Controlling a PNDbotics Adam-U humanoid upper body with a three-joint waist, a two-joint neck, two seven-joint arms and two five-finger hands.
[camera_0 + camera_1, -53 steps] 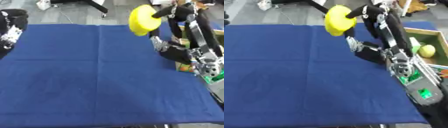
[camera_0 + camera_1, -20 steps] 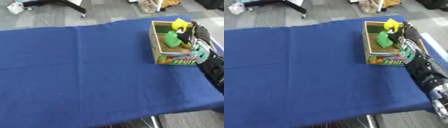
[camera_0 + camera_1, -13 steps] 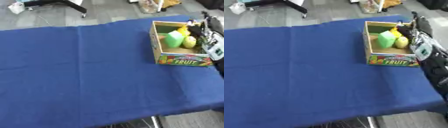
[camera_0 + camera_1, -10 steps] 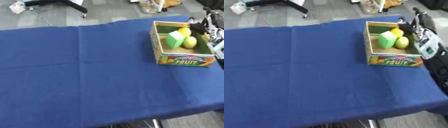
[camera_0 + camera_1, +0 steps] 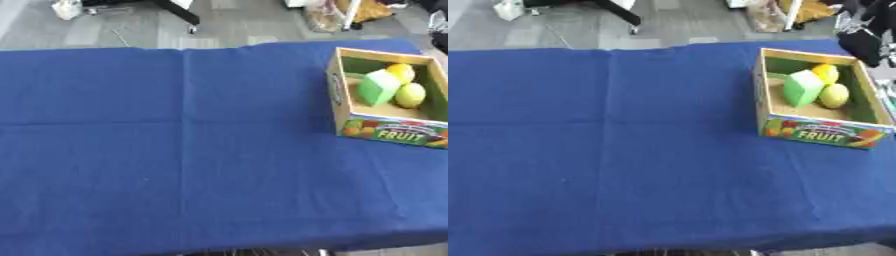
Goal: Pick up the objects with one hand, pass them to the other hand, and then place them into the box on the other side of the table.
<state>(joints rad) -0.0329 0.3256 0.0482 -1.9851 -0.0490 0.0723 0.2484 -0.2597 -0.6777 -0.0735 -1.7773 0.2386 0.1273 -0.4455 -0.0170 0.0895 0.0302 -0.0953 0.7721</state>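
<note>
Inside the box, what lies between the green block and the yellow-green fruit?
Nothing: in the right eye view the green block and yellow-green fruit sit touching inside the box.

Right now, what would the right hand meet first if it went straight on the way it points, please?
Cannot tell its direction: the right hand is a dark blur beyond the box. Heading downward, probably the box's far rim.

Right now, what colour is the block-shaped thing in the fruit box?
Green. The block leans inside the box; the right eye view shows it best.
</note>
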